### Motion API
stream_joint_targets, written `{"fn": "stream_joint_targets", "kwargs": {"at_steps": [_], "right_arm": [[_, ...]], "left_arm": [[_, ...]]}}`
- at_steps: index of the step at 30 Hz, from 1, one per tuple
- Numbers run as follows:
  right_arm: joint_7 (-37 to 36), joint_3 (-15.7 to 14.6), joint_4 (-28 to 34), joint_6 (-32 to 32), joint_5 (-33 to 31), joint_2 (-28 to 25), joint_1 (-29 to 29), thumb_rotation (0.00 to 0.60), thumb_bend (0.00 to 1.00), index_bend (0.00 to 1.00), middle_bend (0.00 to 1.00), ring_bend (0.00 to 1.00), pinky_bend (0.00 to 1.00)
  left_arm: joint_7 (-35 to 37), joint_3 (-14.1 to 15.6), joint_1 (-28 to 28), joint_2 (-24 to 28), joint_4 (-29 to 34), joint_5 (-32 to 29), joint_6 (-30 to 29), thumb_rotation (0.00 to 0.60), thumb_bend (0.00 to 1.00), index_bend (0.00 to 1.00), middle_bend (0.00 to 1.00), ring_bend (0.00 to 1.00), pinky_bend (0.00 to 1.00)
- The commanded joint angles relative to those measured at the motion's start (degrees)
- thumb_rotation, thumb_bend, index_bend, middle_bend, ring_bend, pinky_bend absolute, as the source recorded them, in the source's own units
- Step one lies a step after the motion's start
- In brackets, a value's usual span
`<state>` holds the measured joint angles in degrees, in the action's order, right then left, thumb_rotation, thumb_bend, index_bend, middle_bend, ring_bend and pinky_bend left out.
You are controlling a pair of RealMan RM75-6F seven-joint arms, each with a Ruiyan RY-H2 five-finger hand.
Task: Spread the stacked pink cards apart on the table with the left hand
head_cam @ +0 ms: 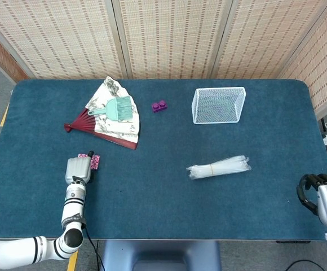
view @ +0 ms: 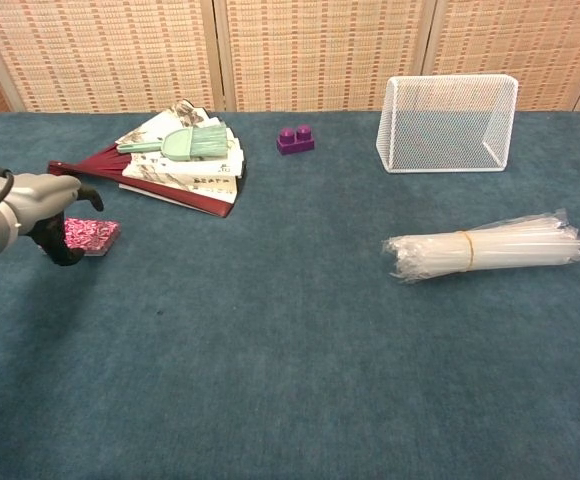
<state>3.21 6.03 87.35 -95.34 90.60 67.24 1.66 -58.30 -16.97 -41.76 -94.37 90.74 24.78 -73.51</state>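
left hand (view: 50, 208) over pink cards (view: 94, 236), well in from table (head_cam: 152, 226) edge

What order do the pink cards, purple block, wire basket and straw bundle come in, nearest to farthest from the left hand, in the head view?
1. Pink cards: right at the left hand.
2. Purple block: far side, middle.
3. Straw bundle: to the right, mid-table.
4. Wire basket: far right.
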Motion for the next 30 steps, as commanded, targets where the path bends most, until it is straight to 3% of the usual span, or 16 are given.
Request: {"fn": "stream_joint_targets", "kwargs": {"at_steps": [1, 17, 30], "right_arm": [[-0.13, -0.03, -0.01, 0.06, 0.03, -0.08, 0.02, 0.600, 0.50, 0.74, 0.65, 0.55, 0.84], [-0.94, -0.23, 0.36, 0.32, 0.06, -0.69, -0.06, 0.600, 0.50, 0.74, 0.65, 0.55, 0.84], [-0.96, -0.25, 0.33, 0.33, 0.13, -0.67, -0.05, 0.600, 0.50, 0.74, 0.65, 0.55, 0.84]], "left_arm": [[-1.74, -0.66, -1.51, -1.98, -1.61, -2.29, -1.71, 0.600, 0.43, 0.17, 1.00, 1.00, 1.00], [-3.19, -2.06, -4.14, -6.59, -8.66, -5.82, -4.02, 0.600, 0.43, 0.20, 1.00, 1.00, 1.00], [-4.56, -3.02, -4.28, -6.93, -9.72, -8.01, -4.69, 0.600, 0.43, 0.20, 1.00, 1.00, 1.00]]}}
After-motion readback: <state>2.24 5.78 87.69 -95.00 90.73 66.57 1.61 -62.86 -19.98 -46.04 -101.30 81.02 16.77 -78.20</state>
